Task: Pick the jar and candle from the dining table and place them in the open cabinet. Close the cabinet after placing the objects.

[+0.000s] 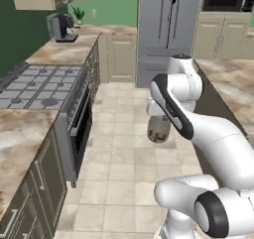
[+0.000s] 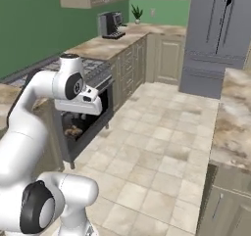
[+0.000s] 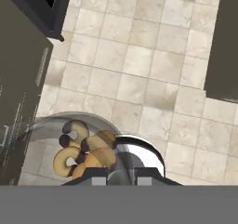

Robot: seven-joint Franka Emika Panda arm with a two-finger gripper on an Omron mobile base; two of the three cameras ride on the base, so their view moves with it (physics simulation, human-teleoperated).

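Here the gripper (image 3: 118,174) is clamped on the rim of the jar (image 3: 88,151), which hangs under the hand above the tiled floor (image 3: 139,69), brown contents showing through the smoky glass. From the left base view the jar (image 1: 158,129) dangles mid-aisle between the stove (image 1: 44,87) and the dining table (image 1: 233,84). I judge this the carry toward the cabinet: keep the wrist level so the jar stays upright, move steadily, and clear the counter edges. Farther off stand the coffee machine (image 1: 62,27) and the refrigerator (image 1: 166,29).
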